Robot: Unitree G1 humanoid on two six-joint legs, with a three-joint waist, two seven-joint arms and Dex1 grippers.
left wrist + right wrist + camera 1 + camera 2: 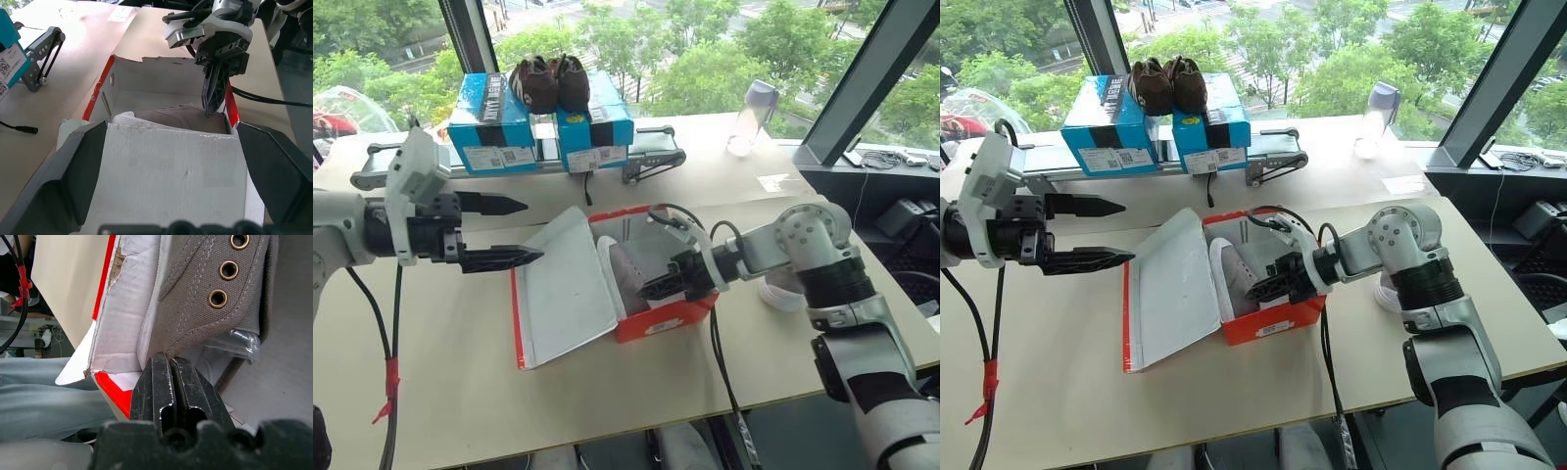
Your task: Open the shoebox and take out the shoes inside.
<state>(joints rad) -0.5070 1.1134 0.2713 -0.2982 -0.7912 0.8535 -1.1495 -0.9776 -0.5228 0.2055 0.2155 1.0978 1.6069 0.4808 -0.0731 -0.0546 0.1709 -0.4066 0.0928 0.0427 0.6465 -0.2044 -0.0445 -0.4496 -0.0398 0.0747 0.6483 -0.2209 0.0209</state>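
The right gripper (651,291) is pinched tight on the edge of a grey shoe (205,308) inside the open red shoebox (666,319) mid-table. The left gripper (514,231) hovers spread wide beside the lid (566,289). The blue boxes' (494,127) label print is unreadable.

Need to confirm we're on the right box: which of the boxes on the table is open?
The red shoebox nearest the robot: its lid lies folded back, a grey shoe inside. The two blue boxes behind are closed, brown shoes on top.
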